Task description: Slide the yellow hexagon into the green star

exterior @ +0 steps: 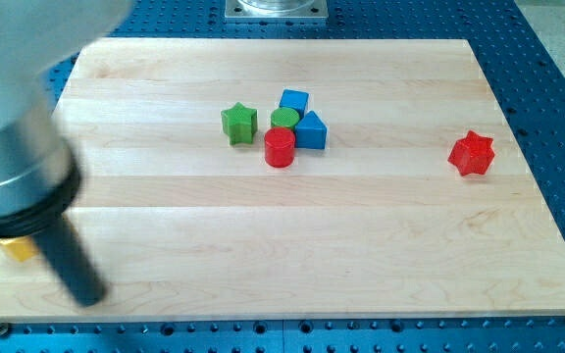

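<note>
No labels or writing to read anywhere, just plain painted blocks on a pale wooden surface (361, 245) over a blue perforated base (557, 59). My tip (88, 294) sits way down at the view's bottom left, near the surface's edge; there's no gripper on this rig, only the dark rod. The yellow block (16, 247), mostly hidden behind the rod so I can't confirm its shape, is just left of my tip. The green star (238, 123) is well apart, up near the middle, beside a cluster: green cylinder (283, 119), blue cube (294, 101), blue triangle (311, 131), red cylinder (280, 147). A red star (472, 153) sits alone at the right.
</note>
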Available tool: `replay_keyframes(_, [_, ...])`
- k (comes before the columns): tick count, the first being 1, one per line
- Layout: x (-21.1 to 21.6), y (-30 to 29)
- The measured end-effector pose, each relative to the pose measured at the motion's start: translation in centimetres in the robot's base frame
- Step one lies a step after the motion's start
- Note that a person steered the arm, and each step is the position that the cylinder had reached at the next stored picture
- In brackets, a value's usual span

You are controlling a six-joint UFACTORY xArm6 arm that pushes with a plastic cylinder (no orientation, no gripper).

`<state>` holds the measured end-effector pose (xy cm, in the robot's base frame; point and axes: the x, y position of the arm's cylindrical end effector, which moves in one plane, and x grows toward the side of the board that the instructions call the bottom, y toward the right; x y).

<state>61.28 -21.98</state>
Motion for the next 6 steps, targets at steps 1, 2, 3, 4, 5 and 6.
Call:
replay_keyframes(1, [-2.2,-8.3])
replay_keyframes(2, [-3.8,-6.5])
replay_keyframes(3, [-6.1,-5.0])
replay_keyframes(4, [-9.8,-3.9])
replay_keyframes(5, [-14.2,3.5])
replay_keyframes(6, [-15.2,-0.8])
